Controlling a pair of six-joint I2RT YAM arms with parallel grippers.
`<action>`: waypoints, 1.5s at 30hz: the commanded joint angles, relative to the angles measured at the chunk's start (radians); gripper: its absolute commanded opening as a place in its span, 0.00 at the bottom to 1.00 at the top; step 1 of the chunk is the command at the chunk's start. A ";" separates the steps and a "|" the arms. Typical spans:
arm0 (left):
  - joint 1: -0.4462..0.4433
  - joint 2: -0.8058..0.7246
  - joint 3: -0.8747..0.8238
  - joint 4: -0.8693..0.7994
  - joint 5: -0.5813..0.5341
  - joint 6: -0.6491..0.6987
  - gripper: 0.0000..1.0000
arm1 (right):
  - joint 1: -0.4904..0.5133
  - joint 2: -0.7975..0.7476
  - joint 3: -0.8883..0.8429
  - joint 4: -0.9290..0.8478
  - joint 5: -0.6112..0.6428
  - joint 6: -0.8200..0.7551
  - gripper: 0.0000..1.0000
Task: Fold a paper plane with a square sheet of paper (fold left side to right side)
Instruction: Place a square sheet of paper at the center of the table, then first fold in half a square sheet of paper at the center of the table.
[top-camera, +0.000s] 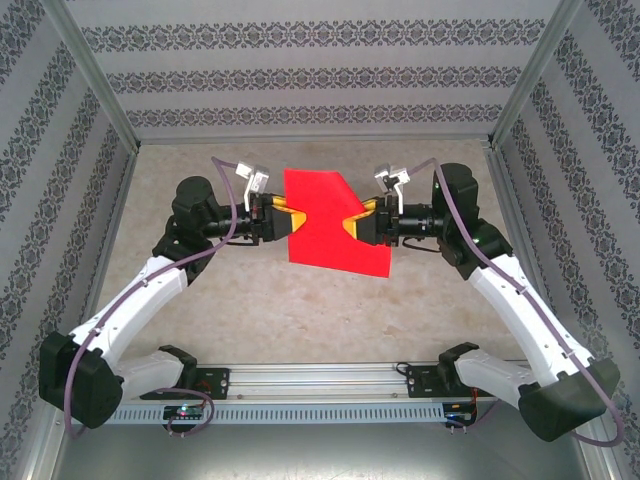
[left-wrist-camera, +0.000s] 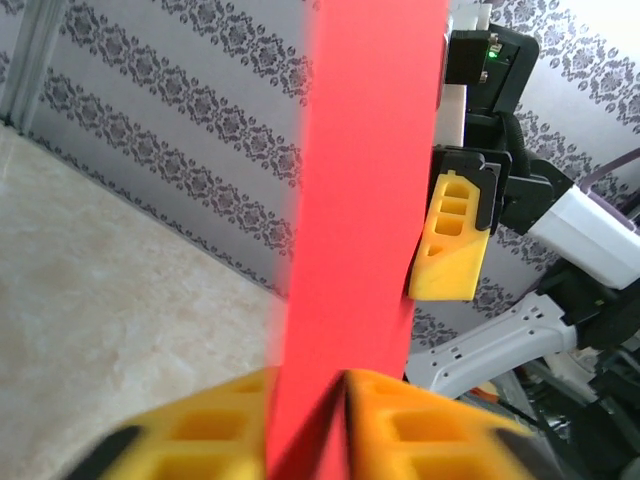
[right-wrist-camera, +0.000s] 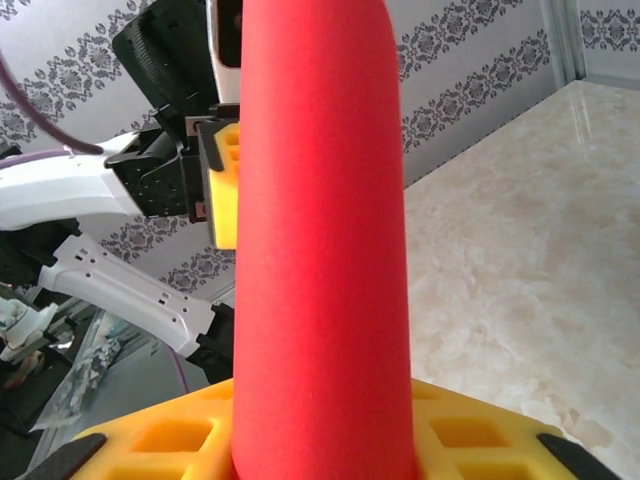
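Observation:
The square sheet of paper is bright red and hangs in the air above the table's middle, held between both grippers. My left gripper is closing on its left edge. In the left wrist view the yellow fingers stand on either side of the red paper, with my left gripper still partly open. My right gripper grips the right edge. In the right wrist view the paper bulges in a rounded bend that fills the gap of my right gripper, whose jaws stand partly apart against it.
A beige stone-patterned table lies under the paper. Patterned walls and metal frame posts enclose it on three sides. An aluminium rail carrying the arm bases runs along the near edge.

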 joint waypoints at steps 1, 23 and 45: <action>-0.013 -0.011 0.008 -0.009 -0.008 0.041 0.09 | -0.018 -0.032 -0.016 -0.019 0.067 -0.021 0.44; -0.013 0.537 0.137 -0.443 -0.430 0.058 0.00 | -0.143 0.056 -0.194 -0.150 0.455 0.031 0.81; -0.013 0.710 0.304 -0.704 -0.575 0.094 0.00 | -0.087 0.641 -0.156 0.148 0.392 0.245 0.05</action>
